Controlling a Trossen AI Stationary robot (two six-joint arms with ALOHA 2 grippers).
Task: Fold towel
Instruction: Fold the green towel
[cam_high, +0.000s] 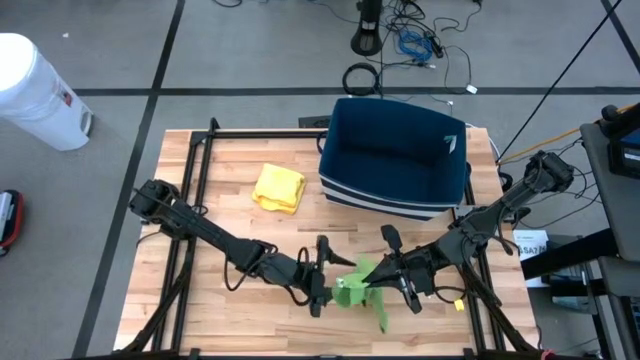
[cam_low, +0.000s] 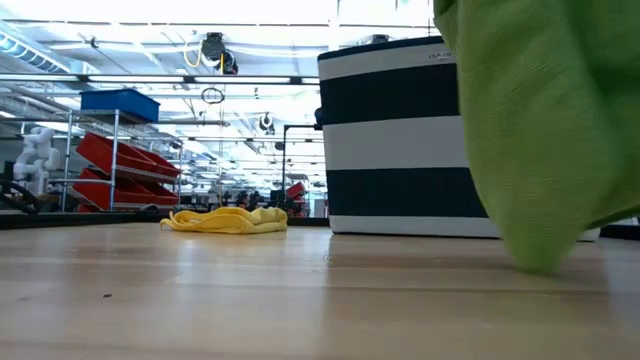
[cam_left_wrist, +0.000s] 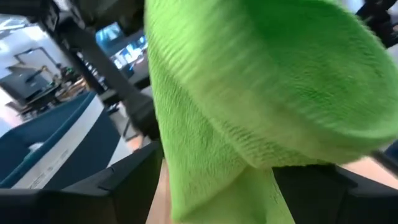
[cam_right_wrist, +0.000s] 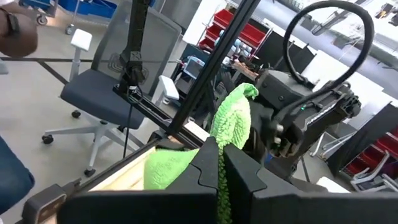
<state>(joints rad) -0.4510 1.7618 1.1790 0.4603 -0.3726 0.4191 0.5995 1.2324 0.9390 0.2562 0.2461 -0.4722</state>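
Observation:
The green towel (cam_high: 355, 290) hangs bunched between my two grippers near the table's front edge. In the low view it fills the right side (cam_low: 540, 130). My right gripper (cam_high: 378, 280) comes from the right and is shut on it. My left gripper (cam_high: 330, 278) faces it from the left, open wide. Its fingers (cam_left_wrist: 124, 183) stand on either side of the towel (cam_left_wrist: 249, 93). Whether they touch the towel I cannot tell. My right gripper pinches a bunched part of the towel (cam_right_wrist: 219, 163) between its two shut fingers, which lie about level and come from the table's right side. A lobe of cloth (cam_right_wrist: 235, 115) stands up past the fingertips. The rest hangs slack, its lower end (cam_low: 545, 255) just clear of the table top.
A navy and white striped basket (cam_high: 395, 155) stands at the far right of the table. A crumpled yellow cloth (cam_high: 278, 187) lies to its left. Bare wood (cam_high: 230, 310) lies at the near left. A white bin (cam_high: 35, 90) stands on the floor beyond the table's far left corner.

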